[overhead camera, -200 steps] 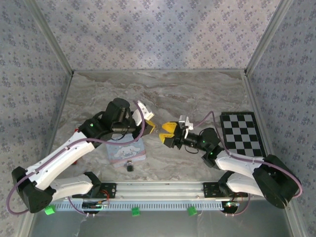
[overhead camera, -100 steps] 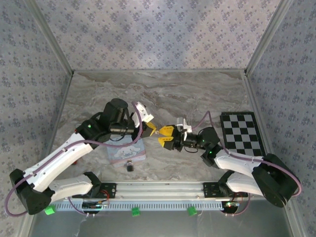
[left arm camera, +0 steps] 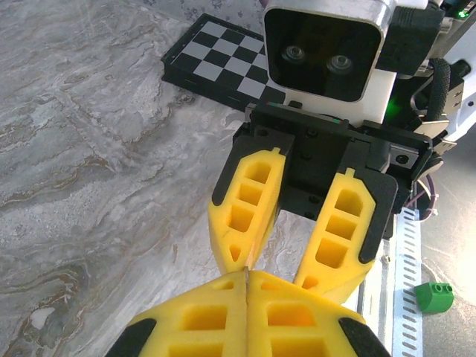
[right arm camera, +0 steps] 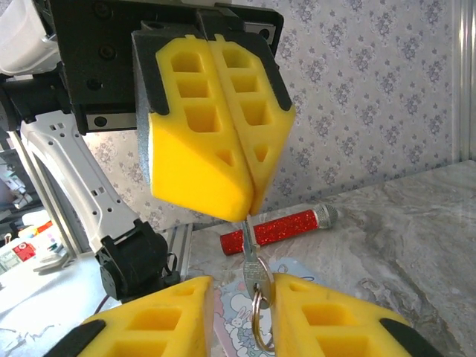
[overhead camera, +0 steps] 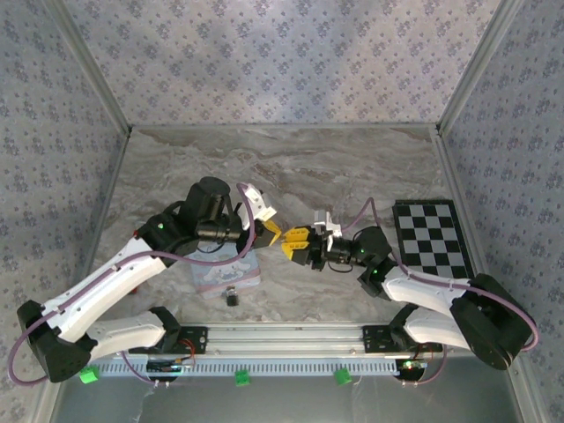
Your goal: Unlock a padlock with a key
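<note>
"Why is the left gripper (right arm camera: pixel 244 208) pinched shut on the key (right arm camera: pixel 251 264)?"

"It holds it by the blade, ring (right arm camera: pixel 259 327) dangling. I'd guess that's so the right gripper (left arm camera: pixel 271 271), fingers apart either side, can take the head."

"And the padlock (overhead camera: pixel 230 297)?"

"On the table (overhead camera: pixel 352 176) below the left gripper, back toward its base, just beside the cartoon tin (overhead camera: pixel 227 269)."

"Anything inside the tin?"

"It looks closed. I can't tell."

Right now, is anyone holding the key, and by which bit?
The left end effector pinches the key by its blade's tip; its head hangs inside the open right end effector.
</note>
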### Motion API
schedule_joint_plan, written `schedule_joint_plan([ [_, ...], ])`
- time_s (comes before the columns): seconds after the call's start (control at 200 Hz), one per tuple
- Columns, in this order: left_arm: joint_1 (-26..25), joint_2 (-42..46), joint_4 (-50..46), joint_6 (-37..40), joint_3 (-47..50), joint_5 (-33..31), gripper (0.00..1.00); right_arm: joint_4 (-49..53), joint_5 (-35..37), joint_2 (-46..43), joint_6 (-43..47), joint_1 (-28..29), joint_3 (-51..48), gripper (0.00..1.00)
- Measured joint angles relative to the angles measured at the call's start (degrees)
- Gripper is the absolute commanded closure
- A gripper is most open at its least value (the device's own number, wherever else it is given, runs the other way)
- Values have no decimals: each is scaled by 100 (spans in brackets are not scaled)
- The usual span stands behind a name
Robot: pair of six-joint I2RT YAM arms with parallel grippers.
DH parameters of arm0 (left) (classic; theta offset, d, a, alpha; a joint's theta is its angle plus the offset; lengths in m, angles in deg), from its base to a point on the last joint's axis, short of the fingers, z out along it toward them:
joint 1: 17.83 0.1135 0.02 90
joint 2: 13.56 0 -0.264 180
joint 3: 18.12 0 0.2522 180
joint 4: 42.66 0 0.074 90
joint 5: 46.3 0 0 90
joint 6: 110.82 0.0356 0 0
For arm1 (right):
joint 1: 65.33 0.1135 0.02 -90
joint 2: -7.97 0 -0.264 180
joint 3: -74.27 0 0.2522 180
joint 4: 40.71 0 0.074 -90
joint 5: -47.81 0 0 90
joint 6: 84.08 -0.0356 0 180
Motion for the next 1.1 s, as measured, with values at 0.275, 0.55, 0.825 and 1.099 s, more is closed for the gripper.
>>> schedule_joint_plan([
  [0.275, -4, 0, 9, -2, 13, 37, 100, 0, 2, 37, 4, 35, 9, 83],
  [0.55, -26, -2, 42, -2, 37, 111, 100, 4, 2, 72, -4, 48, 33, 88],
  [0.825, -26, 15, 162, -4, 120, 98, 100, 15, 50, 90, -105, 46, 33, 100],
  [1.099, 0, 37, 492, -297, 393, -560, 51, 1191, 802, -17, -389, -48, 348, 100],
])
